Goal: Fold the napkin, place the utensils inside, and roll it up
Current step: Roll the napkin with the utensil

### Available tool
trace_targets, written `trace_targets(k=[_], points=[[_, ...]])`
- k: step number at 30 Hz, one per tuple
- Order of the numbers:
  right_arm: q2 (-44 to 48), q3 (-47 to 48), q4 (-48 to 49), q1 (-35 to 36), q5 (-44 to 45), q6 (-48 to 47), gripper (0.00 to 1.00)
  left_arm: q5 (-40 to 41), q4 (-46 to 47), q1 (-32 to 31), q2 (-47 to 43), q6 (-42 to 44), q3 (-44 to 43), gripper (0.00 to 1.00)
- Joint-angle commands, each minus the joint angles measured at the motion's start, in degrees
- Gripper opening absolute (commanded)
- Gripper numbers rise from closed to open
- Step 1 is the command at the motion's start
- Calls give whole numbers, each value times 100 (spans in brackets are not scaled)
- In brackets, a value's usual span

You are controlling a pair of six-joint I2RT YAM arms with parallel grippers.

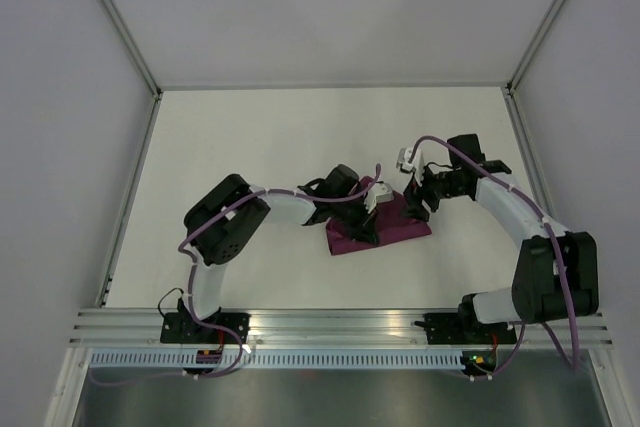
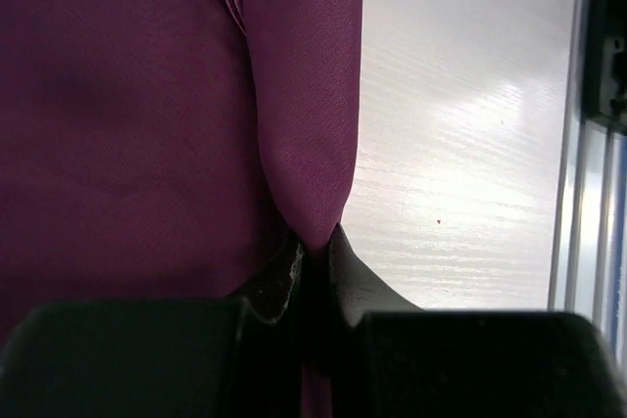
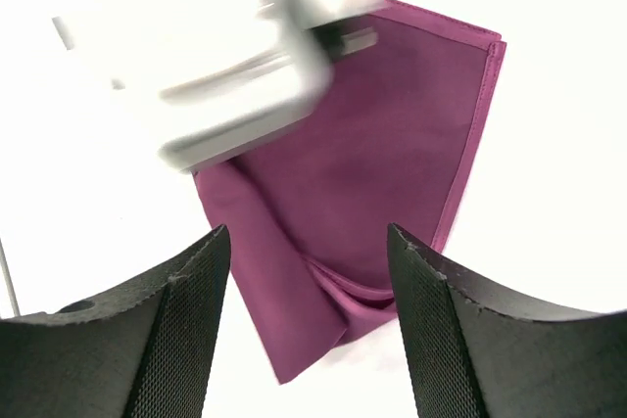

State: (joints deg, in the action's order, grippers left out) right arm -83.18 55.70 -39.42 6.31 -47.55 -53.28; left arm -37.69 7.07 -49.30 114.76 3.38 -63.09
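Observation:
The purple-magenta napkin (image 1: 385, 230) lies folded into a small wedge at the table's middle. My left gripper (image 1: 366, 222) is over its left part and is shut on a fold of the cloth (image 2: 304, 144), pinched between the two black fingers. My right gripper (image 1: 422, 199) hovers over the napkin's right part, open and empty, with the napkin (image 3: 392, 163) showing between and beyond its jaws. A rolled edge runs along the napkin's near side (image 3: 265, 271). The knife does not show in any view.
The left arm's white wrist (image 3: 225, 85) reaches across the right wrist view above the napkin, blurred. A metal rail (image 1: 340, 327) runs along the table's near edge. Grey walls (image 1: 60, 97) enclose the white table on three sides.

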Motion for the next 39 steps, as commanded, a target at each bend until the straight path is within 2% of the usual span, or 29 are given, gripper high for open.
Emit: trace_targets(k=[1,7,14,29,32,36,39], points=[[617,-663,812,168,262,-68,70,-571,-962,209,660,-276,-1,2],[1356,-1938,1865,1117,1500,-192,71,-1091,-1129,386,1047,-487,-159,2],[1647,-2687,2799,2120,2451,-51,75,-1276,-1454,474,1400,-557,-423,2],[1199,-2775,2931,2815,2654,195,70,-1179,-1516,570,1462,-698,-582,2],[1155,-2828,2922,2806,2637,195,68,-1144,-1524,570,1453,-698,-599,2],[1049,-2810,2852,2806,2619,212,56,-1091,-1533,606,1435,-724,-617,4],[1014,-2810,2800,2815,2584,221,47,-1047,-1533,623,1409,-751,-634,11]])
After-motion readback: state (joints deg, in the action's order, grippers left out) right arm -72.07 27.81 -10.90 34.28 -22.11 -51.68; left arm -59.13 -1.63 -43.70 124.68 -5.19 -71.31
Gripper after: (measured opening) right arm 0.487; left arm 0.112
